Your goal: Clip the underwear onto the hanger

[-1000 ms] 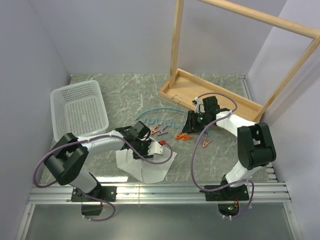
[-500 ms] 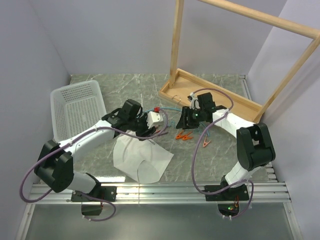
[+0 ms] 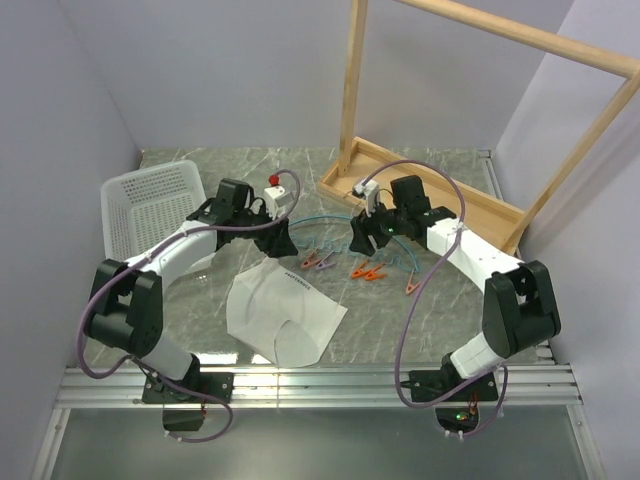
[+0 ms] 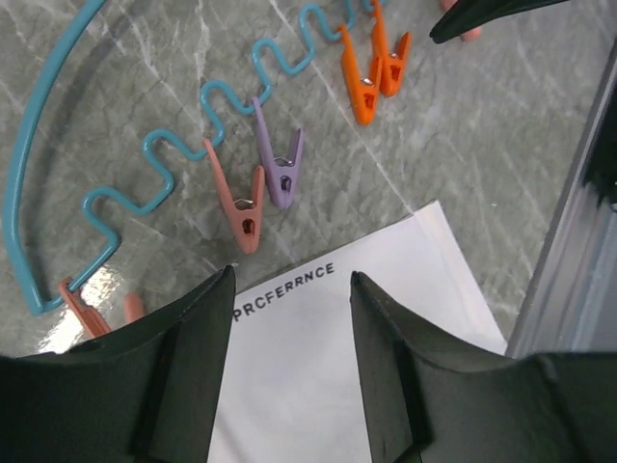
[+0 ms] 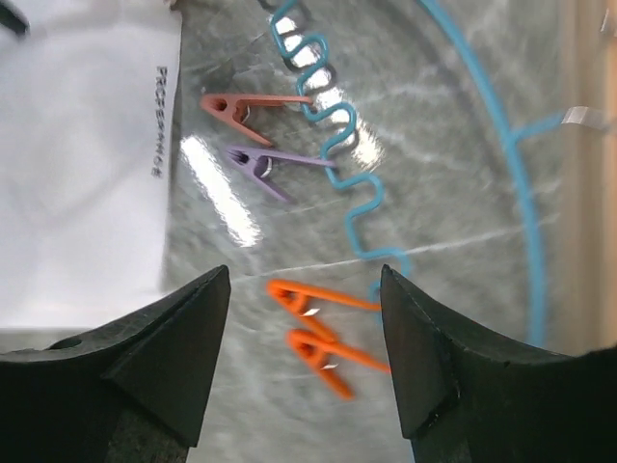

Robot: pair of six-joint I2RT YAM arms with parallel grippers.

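Observation:
The white underwear [image 3: 285, 315] lies flat on the table, its printed waistband edge toward the hanger; it also shows in the left wrist view [image 4: 328, 386] and the right wrist view [image 5: 77, 164]. The teal hanger [image 3: 330, 217] lies flat beyond it, its wavy bar [image 4: 222, 96] holding a salmon clip [image 4: 241, 203], a purple clip [image 4: 280, 169] and two orange clips [image 5: 328, 333]. My left gripper [image 3: 279, 238] is open and empty above the waistband edge [image 4: 291, 280]. My right gripper [image 3: 360, 240] is open and empty above the orange clips [image 5: 304, 275].
A white perforated basket [image 3: 150, 215] stands at the left. The wooden rack's tray [image 3: 430, 190] and post [image 3: 352, 90] stand at the back right, by the hanger's hook. One salmon clip [image 3: 411, 284] is at the hanger's right end.
My left gripper has risen off the underwear and swung back toward the hanger; the cloth's top edge lies nearer the hanger. My right gripper has moved left and back.

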